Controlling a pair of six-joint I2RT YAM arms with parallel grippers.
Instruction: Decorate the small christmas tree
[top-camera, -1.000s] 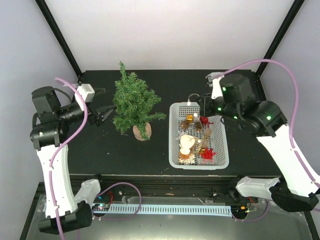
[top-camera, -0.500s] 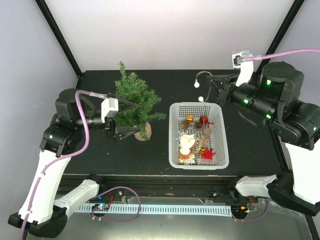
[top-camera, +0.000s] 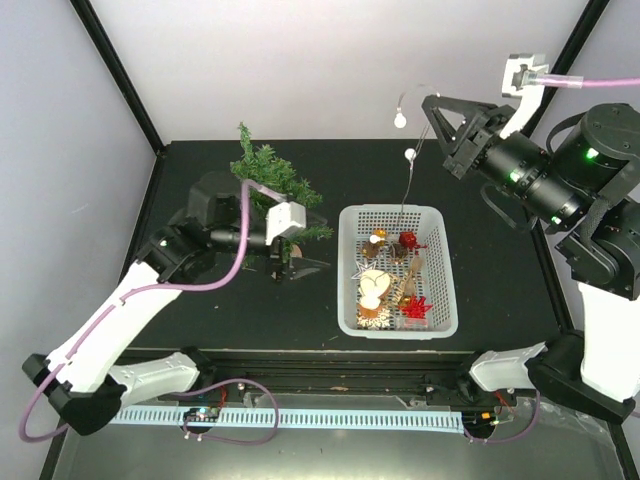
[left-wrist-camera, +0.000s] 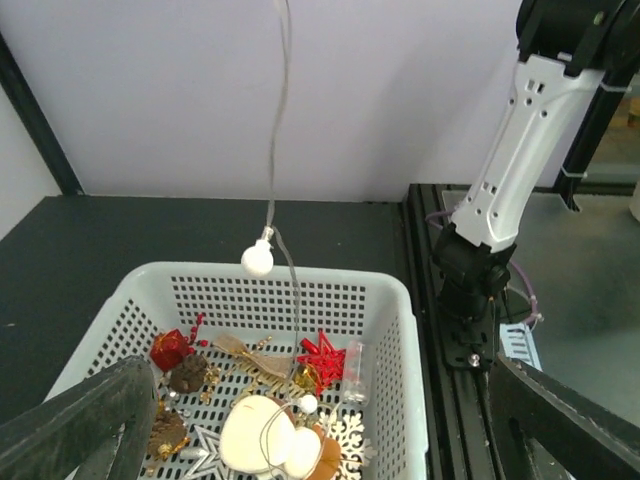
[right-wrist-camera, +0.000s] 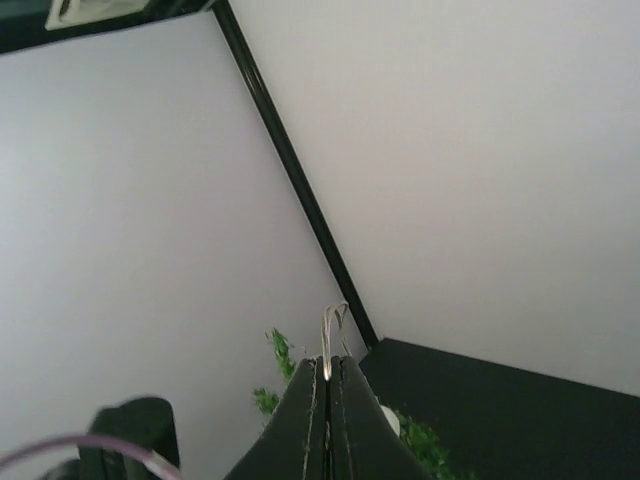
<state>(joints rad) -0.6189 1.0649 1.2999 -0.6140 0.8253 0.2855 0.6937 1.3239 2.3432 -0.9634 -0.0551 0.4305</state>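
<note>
Green small christmas tree (top-camera: 262, 178) behind spread empty left fingers (left-wrist-camera: 80, 425) | right fingers (right-wrist-camera: 305, 420) pinch wire (left-wrist-camera: 272, 150)

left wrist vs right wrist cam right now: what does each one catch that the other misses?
Left wrist only: the white basket of ornaments, and the right arm's lower link beside the table. Right wrist only: the right claw shut on the bulb wire, plus tips of the small christmas tree. Both: the bulb wire, the black table and the pale back wall.
</note>
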